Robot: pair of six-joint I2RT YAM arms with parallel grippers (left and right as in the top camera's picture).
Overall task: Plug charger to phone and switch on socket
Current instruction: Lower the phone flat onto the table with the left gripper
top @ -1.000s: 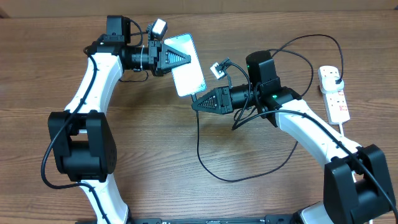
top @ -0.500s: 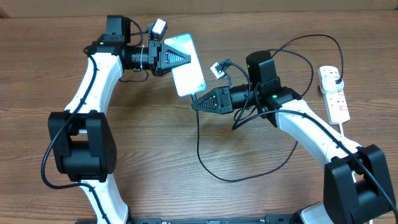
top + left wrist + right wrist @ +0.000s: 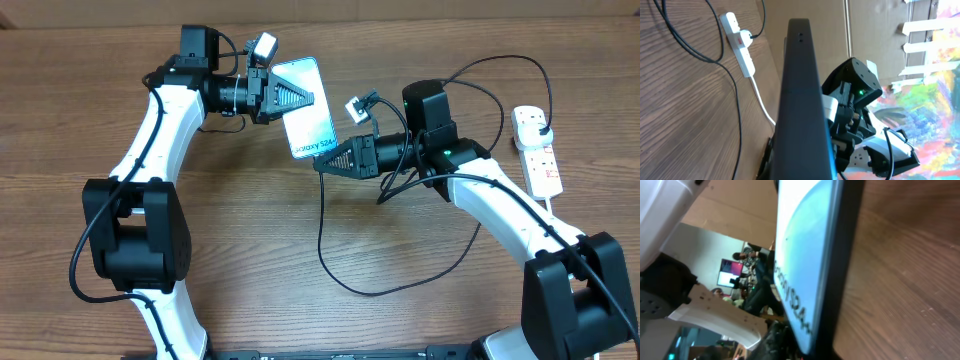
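Note:
My left gripper (image 3: 305, 98) is shut on the phone (image 3: 311, 120) and holds it above the table, its light blue screen facing up. In the left wrist view only the phone's dark edge (image 3: 802, 100) shows. My right gripper (image 3: 322, 167) sits at the phone's near end, starting to open around the charger's small plug tip, which is hidden between the fingers. The right wrist view shows the lit screen (image 3: 800, 255) very close. The black cable (image 3: 330, 265) hangs from that gripper, loops over the table and runs to the white socket (image 3: 537, 150) at the far right, also in the left wrist view (image 3: 737, 37).
The charger's white plug (image 3: 541, 126) sits in the socket's far outlet. The thick white cord (image 3: 552, 208) runs from the socket toward the table's right front. Cable loops lie under and behind my right arm (image 3: 500, 200). Cardboard panels stand beyond the table's far edge.
My left gripper has carried the phone a little to the right and tilted it. My right gripper has shifted slightly right and up, staying at the phone's near end.

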